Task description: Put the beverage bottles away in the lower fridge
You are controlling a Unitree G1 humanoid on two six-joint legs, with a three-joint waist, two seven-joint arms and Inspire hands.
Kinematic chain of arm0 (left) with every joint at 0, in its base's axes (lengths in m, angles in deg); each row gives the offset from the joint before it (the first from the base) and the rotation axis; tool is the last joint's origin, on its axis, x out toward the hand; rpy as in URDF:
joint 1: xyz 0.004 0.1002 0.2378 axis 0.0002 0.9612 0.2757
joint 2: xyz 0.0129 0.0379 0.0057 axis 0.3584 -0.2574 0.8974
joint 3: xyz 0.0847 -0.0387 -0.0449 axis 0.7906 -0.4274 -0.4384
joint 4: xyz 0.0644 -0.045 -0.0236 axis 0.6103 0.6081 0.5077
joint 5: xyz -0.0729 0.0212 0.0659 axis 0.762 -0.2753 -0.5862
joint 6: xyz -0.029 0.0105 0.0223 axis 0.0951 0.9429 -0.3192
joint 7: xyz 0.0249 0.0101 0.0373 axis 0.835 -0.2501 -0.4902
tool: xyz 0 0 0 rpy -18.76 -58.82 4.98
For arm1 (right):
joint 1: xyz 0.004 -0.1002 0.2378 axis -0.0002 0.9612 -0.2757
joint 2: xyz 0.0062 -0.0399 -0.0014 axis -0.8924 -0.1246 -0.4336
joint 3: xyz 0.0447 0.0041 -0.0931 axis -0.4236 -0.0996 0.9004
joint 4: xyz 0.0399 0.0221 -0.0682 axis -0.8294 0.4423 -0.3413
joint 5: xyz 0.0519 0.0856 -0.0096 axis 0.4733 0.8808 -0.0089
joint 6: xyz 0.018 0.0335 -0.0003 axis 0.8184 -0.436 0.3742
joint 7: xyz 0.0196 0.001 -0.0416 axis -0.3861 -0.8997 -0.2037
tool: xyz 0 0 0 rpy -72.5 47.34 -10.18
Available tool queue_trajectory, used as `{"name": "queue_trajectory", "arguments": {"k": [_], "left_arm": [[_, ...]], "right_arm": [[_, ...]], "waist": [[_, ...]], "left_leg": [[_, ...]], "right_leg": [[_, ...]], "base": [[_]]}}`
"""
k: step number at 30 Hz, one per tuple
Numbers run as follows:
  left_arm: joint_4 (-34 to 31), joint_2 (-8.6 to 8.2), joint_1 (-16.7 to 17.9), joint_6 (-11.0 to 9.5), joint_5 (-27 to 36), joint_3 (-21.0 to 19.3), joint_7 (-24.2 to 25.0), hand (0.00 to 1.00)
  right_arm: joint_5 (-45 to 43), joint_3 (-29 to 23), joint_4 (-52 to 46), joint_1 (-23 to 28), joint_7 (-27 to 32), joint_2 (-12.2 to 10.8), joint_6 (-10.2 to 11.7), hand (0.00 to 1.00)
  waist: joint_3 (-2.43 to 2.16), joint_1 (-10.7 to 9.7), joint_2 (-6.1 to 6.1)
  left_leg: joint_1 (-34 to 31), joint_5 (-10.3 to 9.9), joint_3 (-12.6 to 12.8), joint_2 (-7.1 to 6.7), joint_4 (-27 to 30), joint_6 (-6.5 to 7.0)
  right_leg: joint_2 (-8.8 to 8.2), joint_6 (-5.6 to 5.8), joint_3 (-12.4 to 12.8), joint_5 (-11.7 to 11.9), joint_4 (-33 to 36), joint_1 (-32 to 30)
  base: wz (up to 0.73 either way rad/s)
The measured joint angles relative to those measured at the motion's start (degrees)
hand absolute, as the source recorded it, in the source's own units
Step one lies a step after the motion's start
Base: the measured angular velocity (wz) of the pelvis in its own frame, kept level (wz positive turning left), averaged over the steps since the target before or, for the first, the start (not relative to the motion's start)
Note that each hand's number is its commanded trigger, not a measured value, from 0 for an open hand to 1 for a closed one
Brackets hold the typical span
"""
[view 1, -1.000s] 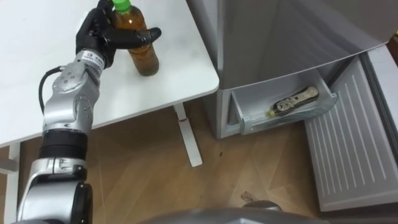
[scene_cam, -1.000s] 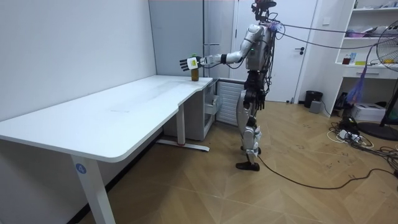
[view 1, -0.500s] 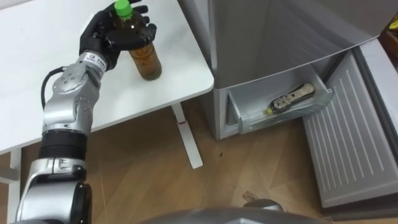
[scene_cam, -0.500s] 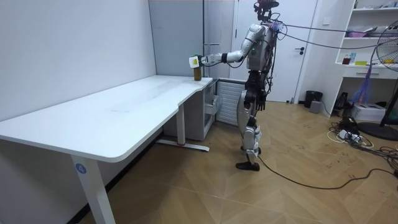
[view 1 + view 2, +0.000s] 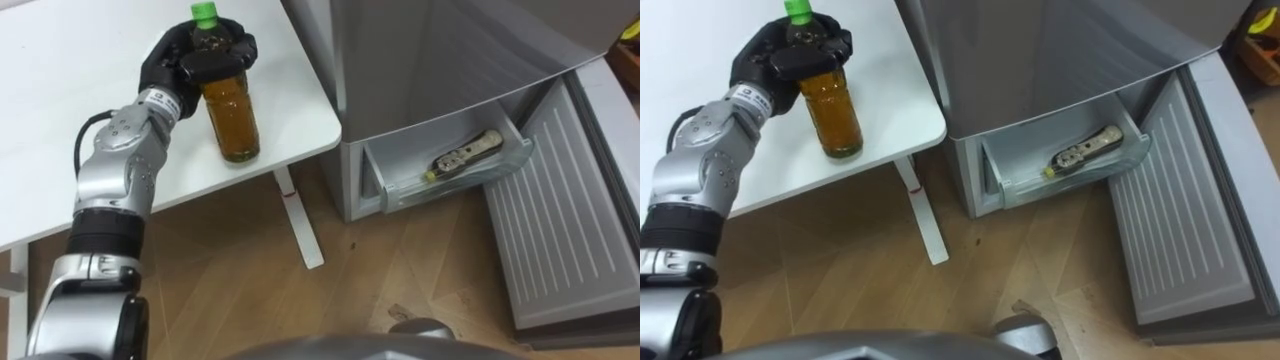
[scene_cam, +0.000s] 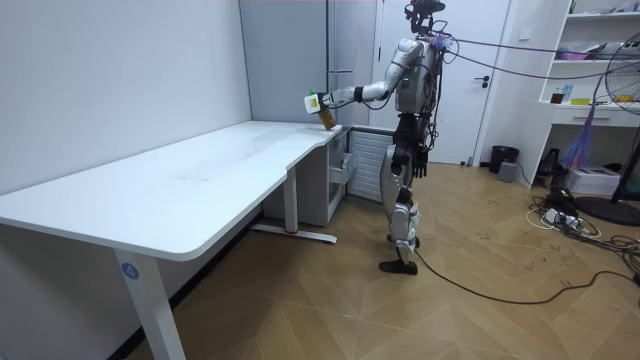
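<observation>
A brown drink bottle (image 5: 229, 115) with a green cap (image 5: 204, 13) hangs slightly tilted just above the white table's (image 5: 60, 130) near corner. My left hand (image 5: 188, 58) is shut on its upper part, fingers wrapped round the shoulder below the cap. In the room view I stand beside the fridge with the left arm stretched over the table, the bottle (image 6: 326, 116) in it. My right hand (image 6: 421, 152) hangs by my side. A second bottle (image 5: 462, 157) lies on its side in the open lower fridge drawer (image 5: 455, 186).
The grey fridge (image 5: 450, 50) stands right of the table, close against its edge. Its lower door (image 5: 570, 230) is swung open to the right over the wooden floor. The table's white leg (image 5: 300, 225) stands just left of the fridge.
My left hand's fingers have curled round the bottle, which has come up off the table and moved nearer to me and the table's edge.
</observation>
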Motion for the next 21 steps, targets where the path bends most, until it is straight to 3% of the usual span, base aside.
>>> {"name": "queue_trajectory", "arguments": {"k": [9, 13, 19, 21], "left_arm": [[-0.5, 0.02, 0.02, 0.03, -0.22, 0.05, -1.93, 1.0], [-5.05, -0.09, 1.31, 0.27, -1.71, 0.05, -2.34, 1.0], [-11.26, -1.5, 2.08, 0.3, -3.8, 0.01, -3.98, 1.0], [-12.86, -2.37, 2.56, 0.3, -3.82, 0.0, -4.12, 1.0]], "right_arm": [[0.27, 0.73, 0.83, -1.52, 0.03, -0.01, -0.11, 0.0], [-0.01, 0.68, 0.84, -1.66, 0.1, -0.01, -0.16, 0.0], [0.03, 0.71, 0.83, -1.7, 1.31, -0.16, -0.11, 0.0], [0.0, 0.72, 0.54, -2.27, 1.43, -0.17, -0.09, 0.0]], "waist": [[0.05, 0.29, -0.39], [0.01, 1.06, -0.39], [-0.15, 3.12, -0.24], [-0.22, 3.23, -0.35]], "left_leg": [[-0.38, 0.0, -0.9, -0.1, -0.04, 0.0], [-1.13, 0.02, -1.41, -0.15, 0.09, -0.01], [-1.15, 0.03, -1.89, -0.16, 0.34, -0.01], [-1.18, 0.05, -3.0, -0.19, 0.31, -0.01]], "right_leg": [[0.04, 0.0, -0.21, 0.0, -0.11, 0.16], [0.04, 0.01, -0.67, -0.01, -0.51, -0.04], [-0.02, 0.01, -1.69, -0.01, -0.92, 0.29], [-0.09, 0.01, -3.24, 0.0, -0.9, 0.82]], "base": [[0.02], [0.08], [0.08], [0.23]]}}
